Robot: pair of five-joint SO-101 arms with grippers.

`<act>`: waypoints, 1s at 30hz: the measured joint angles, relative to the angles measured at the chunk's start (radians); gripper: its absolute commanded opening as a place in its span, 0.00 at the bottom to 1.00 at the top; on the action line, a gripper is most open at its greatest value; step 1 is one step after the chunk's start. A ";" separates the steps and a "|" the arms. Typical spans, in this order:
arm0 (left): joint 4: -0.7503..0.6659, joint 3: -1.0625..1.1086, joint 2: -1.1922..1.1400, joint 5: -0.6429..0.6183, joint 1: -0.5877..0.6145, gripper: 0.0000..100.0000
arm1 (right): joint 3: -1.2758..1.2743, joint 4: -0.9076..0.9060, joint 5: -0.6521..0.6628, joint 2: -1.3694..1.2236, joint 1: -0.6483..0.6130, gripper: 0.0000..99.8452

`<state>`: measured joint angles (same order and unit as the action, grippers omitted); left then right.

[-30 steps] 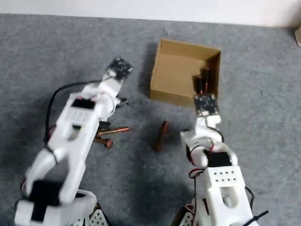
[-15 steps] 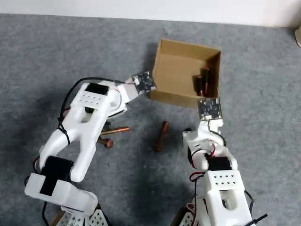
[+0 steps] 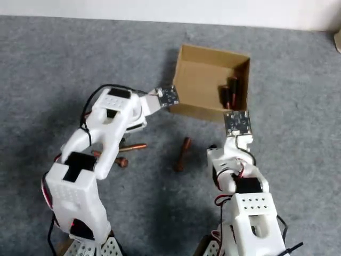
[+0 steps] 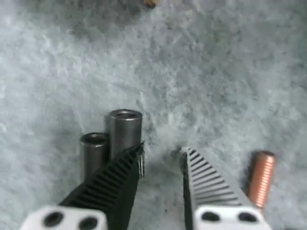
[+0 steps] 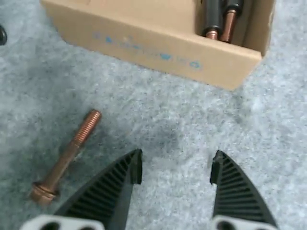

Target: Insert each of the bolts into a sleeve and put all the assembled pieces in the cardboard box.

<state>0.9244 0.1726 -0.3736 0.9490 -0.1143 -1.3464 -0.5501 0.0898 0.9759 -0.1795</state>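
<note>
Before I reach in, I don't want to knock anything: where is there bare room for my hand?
Bare: the carpet left and right of the box, and the box's left half. Crowded: by the left arm, where bolts and sleeves lie; a lone bolt lies between the arms.

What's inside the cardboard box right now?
Two dark sleeves with copper bolts in them lie against one side wall of the cardboard box. The floor behind its near wall is hidden.
</note>
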 measured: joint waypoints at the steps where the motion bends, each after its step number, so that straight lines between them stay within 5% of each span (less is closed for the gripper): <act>1: 0.015 -0.021 -0.014 0.000 0.000 0.13 | 0.000 0.000 0.000 0.000 0.000 0.21; 9: 0.155 -0.203 -0.140 0.000 -0.002 0.13 | 0.000 0.000 0.000 0.000 0.000 0.21; 25: 0.201 -0.308 -0.236 -0.020 0.043 0.13 | 0.000 0.000 0.000 0.000 0.000 0.21; 30: 0.219 -0.318 -0.242 -0.021 0.043 0.00 | 0.000 0.000 0.000 0.000 0.000 0.21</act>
<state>1.1439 -0.1450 -0.6160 0.9275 -0.0713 -1.3464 -0.5501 0.0898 0.9759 -0.1795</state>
